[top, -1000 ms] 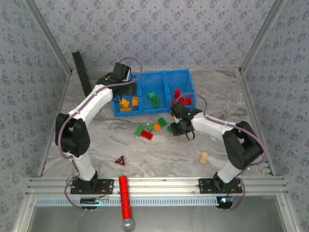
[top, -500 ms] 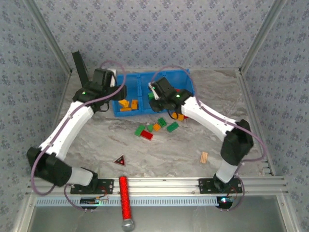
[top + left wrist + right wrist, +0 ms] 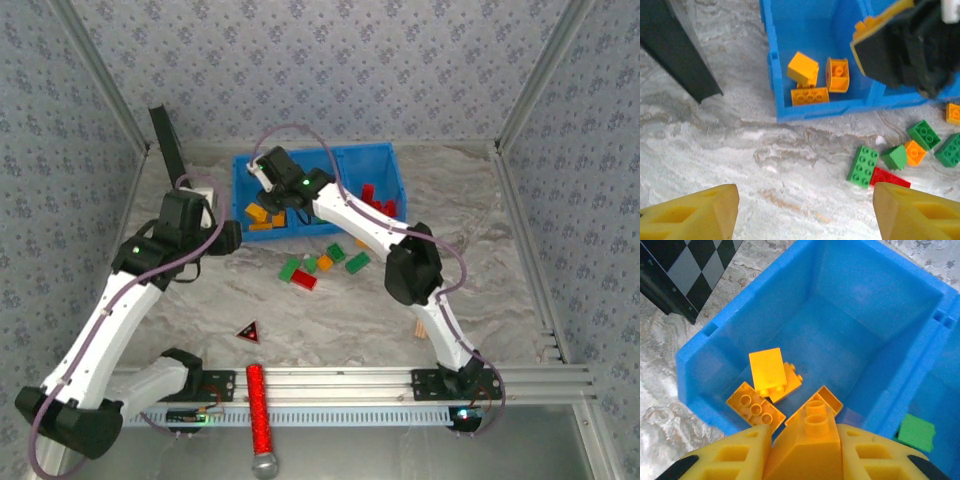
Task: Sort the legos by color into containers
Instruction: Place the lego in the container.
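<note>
**A:** What is changing on the right side?

**B:** A second ago the right pincer [image 3: 805, 460] was down at the loose bricks [image 3: 322, 266] on the bench [image 3: 480, 230]. Now it is hanging over the left compartment [image 3: 850, 325] of the blue bin [image 3: 360, 152]. It is gripping a yellow-orange brick [image 3: 812, 435] between its fingers, with the studs pointing forward.

**A:** And the left one?

**B:** The left pincer [image 3: 805, 215] was over that same compartment before. It is now pulling back toward the near left. It is standing open above bare bench and is carrying nothing. I think it is making room for the other arm.

**A:** Is the brick going to the correct place?

**B:** I am judging yes. Several orange bricks [image 3: 767, 371] are already lying in that compartment, just below the held one. The release is not yet done.

**A:** So the sorting is ending?

**B:** Not yet. Green, red and orange pieces are still waiting on the bench, just in front of the bin.
</note>
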You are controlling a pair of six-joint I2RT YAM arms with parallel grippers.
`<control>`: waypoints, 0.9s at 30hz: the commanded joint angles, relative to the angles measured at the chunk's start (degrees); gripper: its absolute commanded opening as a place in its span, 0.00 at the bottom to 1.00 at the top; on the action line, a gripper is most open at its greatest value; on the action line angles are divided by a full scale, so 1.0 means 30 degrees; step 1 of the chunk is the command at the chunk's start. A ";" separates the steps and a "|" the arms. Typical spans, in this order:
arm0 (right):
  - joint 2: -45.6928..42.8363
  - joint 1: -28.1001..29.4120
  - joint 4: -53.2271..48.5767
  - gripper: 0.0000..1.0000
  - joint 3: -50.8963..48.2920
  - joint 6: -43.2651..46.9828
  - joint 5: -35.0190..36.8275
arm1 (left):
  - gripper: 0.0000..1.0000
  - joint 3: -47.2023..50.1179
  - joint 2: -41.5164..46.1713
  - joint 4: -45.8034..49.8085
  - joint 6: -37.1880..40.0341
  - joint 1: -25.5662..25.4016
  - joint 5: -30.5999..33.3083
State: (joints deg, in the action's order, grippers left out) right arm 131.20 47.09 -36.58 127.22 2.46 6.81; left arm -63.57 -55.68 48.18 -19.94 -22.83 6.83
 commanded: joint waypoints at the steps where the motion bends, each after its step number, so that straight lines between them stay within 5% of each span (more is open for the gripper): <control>1: 0.1736 -0.0008 -0.1148 0.29 0.1759 0.1164 0.0526 | 0.72 0.0687 0.1379 0.0866 -0.1047 0.0081 -0.0496; 11: 0.4123 0.0108 -0.1256 0.31 0.3598 0.1915 0.0726 | 0.72 0.3699 0.2511 0.0033 -0.2736 0.0080 -0.2514; 27: 0.5077 0.0089 -0.1691 0.41 0.4183 0.2013 0.0433 | 0.73 0.4828 0.3459 0.0376 -0.3254 0.0075 -0.2504</control>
State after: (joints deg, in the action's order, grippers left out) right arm 144.73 47.53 -38.63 138.39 8.25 8.12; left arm -49.32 -45.65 48.97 -29.06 -22.83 0.38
